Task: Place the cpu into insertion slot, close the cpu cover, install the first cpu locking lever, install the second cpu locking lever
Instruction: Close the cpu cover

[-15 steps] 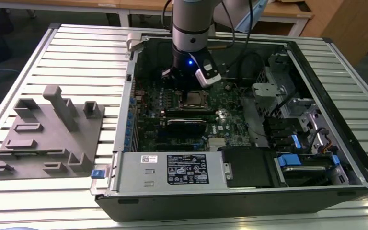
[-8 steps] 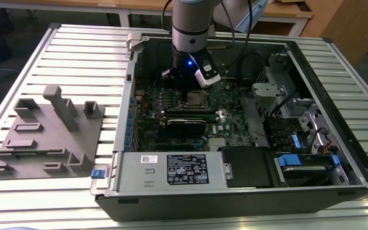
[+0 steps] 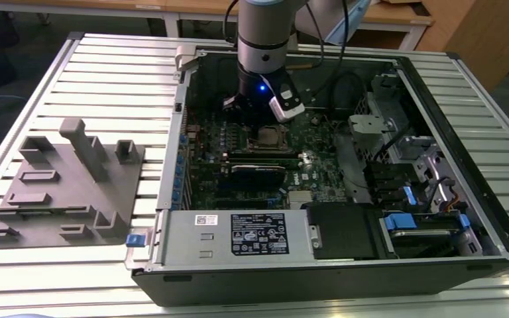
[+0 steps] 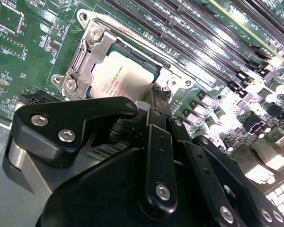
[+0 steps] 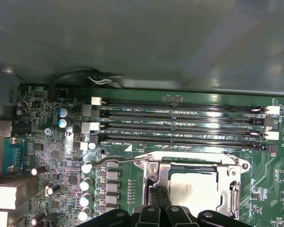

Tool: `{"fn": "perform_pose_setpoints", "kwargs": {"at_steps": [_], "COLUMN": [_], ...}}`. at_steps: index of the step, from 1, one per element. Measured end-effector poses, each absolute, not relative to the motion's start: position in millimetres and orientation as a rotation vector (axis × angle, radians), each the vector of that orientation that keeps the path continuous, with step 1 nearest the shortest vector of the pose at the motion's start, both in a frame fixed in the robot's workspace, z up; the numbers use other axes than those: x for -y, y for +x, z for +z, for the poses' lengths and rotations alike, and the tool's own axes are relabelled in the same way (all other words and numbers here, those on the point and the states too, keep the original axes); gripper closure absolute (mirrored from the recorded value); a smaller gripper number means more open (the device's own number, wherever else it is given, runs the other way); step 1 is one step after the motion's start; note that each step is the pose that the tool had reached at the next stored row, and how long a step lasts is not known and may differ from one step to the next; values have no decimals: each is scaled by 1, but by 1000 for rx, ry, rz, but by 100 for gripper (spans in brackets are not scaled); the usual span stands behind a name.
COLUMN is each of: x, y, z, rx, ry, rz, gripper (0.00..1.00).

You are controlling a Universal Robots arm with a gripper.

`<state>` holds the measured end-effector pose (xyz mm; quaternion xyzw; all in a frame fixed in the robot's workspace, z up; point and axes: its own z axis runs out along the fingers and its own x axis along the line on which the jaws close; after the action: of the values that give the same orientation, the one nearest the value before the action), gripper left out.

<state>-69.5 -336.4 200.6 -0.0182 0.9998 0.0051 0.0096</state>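
Hovering low over the green motherboard (image 3: 215,136) inside the open black computer case (image 3: 325,286), the black arm-mounted gripper (image 5: 158,191) is seen clenched, with nothing visible in its grasp, just above one edge of the small square silver-rimmed insertion slot (image 3: 268,139). The flat square cpu with its dull silver-grey top (image 5: 191,187) is seated in that slot, and the thin silver metal cpu cover (image 5: 154,171) is laid flat around it. A thin silver wire lever (image 5: 116,161) is stretched from the slot's corner alongside the long black memory slots (image 5: 180,125).

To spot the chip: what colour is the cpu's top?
Dull silver-grey; the cpu shows best in the second wrist view.
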Motion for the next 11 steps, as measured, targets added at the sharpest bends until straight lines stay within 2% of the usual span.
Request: {"fn": "perform_pose_setpoints", "kwargs": {"at_steps": [11], "x": [336], "y": [-70], "z": [199], "rx": [-3122], "ry": [-57], "rz": [16], "gripper": [89]}}
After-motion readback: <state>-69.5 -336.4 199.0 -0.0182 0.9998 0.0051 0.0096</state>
